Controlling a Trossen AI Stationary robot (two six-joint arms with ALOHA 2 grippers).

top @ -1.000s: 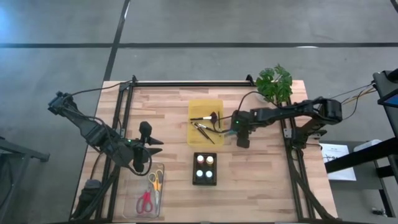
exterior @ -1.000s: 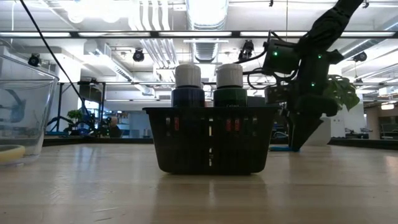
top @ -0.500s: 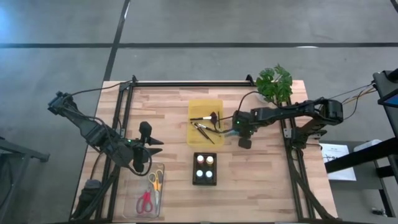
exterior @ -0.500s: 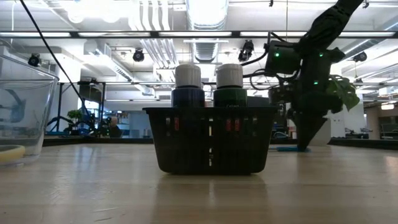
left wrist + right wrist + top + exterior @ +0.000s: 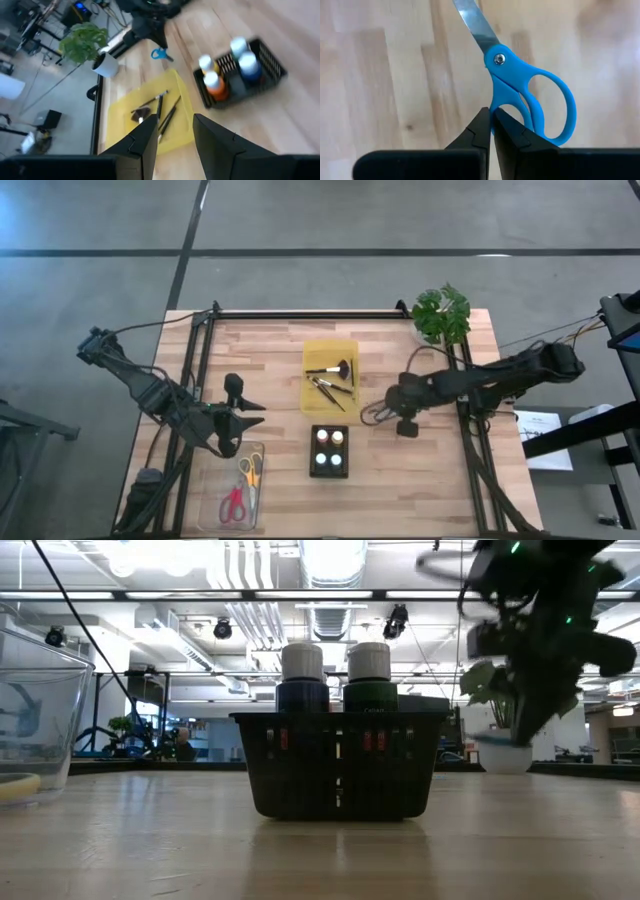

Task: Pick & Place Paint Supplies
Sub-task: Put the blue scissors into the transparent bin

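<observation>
My right gripper (image 5: 491,125) is pinched on the blue scissors (image 5: 522,92), whose blade runs straight ahead from its fingertips, while the brushes (image 5: 328,388) lie in the yellow tray (image 5: 312,406) beyond, toward the half-open left gripper (image 5: 250,414).

Yellow tray (image 5: 120,116) holding brushes (image 5: 159,111), black basket (image 5: 270,76) of paint bottles (image 5: 214,85), blue scissors (image 5: 160,54), potted plant (image 5: 86,44)

Brushes (image 5: 329,385) lie in the tray (image 5: 346,346) behind the basket (image 5: 329,470) holding bottles (image 5: 330,438).
</observation>
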